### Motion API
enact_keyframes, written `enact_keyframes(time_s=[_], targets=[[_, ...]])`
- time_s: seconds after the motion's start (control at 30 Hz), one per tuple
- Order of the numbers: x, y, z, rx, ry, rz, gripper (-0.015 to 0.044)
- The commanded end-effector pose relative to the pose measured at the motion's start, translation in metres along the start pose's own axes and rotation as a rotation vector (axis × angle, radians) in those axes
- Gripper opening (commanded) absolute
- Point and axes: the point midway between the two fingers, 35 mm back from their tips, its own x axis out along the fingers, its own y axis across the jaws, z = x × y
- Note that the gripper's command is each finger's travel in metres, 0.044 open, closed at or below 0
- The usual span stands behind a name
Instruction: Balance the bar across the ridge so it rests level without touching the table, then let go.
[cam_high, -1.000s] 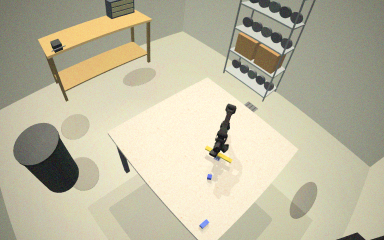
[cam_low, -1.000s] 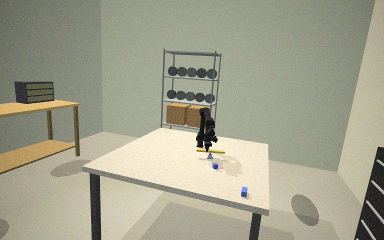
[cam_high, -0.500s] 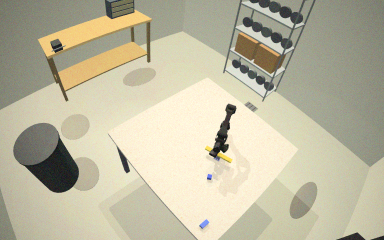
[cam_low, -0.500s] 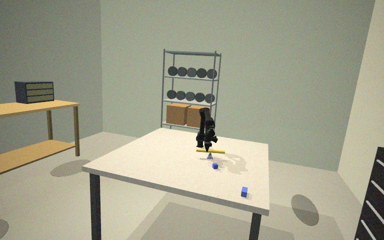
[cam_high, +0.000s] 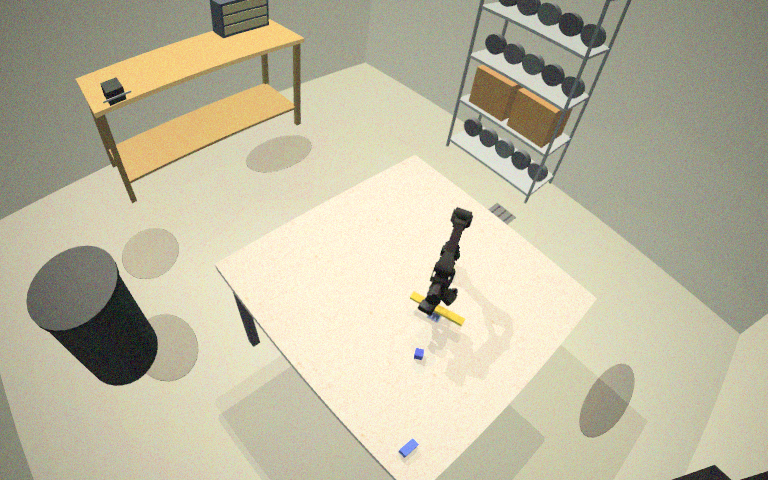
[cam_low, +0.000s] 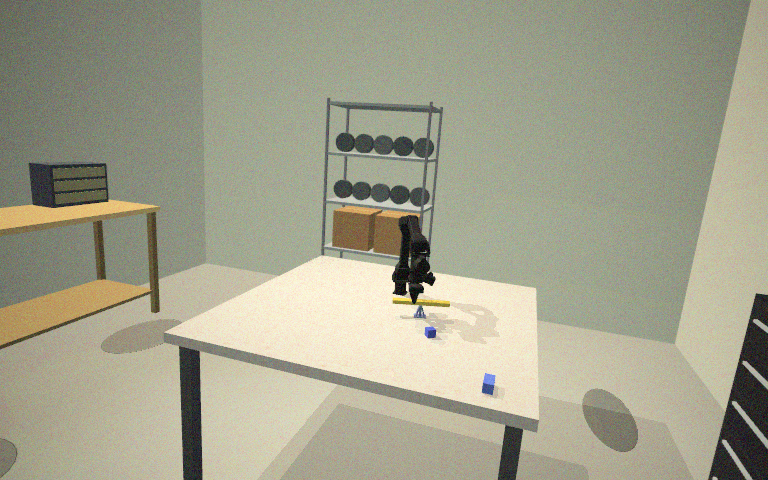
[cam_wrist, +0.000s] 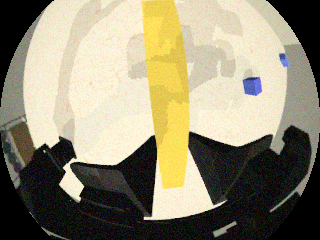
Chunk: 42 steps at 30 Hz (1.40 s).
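Observation:
A long yellow bar (cam_high: 453, 318) (cam_low: 436, 303) (cam_wrist: 167, 75) is held clear of the table, close to level in the exterior view. My gripper (cam_high: 428, 306) (cam_low: 414, 300) (cam_wrist: 172, 150) is shut on the bar, a little left of its middle in the exterior view. The small blue-grey ridge (cam_high: 433, 318) (cam_low: 419, 312) stands on the table (cam_high: 317, 271) (cam_low: 271, 322) under the bar, near its middle. Its top is close below the bar; whether they touch cannot be told. The ridge does not show in the wrist view.
A small blue cube (cam_high: 418, 353) (cam_low: 430, 332) (cam_wrist: 252, 86) sits on the table in front of the ridge. A blue block (cam_high: 408, 447) (cam_low: 488, 383) (cam_wrist: 284, 60) lies farther off, near the table's front corner. The arm's shadow falls beside the bar.

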Motion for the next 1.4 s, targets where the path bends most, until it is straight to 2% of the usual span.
enact_keyframes(time_s=[0.0, 0.2, 0.4, 0.43, 1.37], targets=[[0.0000, 0.0001, 0.0000, 0.000, 0.000, 0.000, 0.0000], [0.0000, 0.0001, 0.0000, 0.000, 0.000, 0.000, 0.0000], [0.0000, 0.0001, 0.0000, 0.000, 0.000, 0.000, 0.0157], [0.0000, 0.0001, 0.0000, 0.000, 0.000, 0.000, 0.0167], [0.0000, 0.0001, 0.0000, 0.000, 0.000, 0.000, 0.0170]])
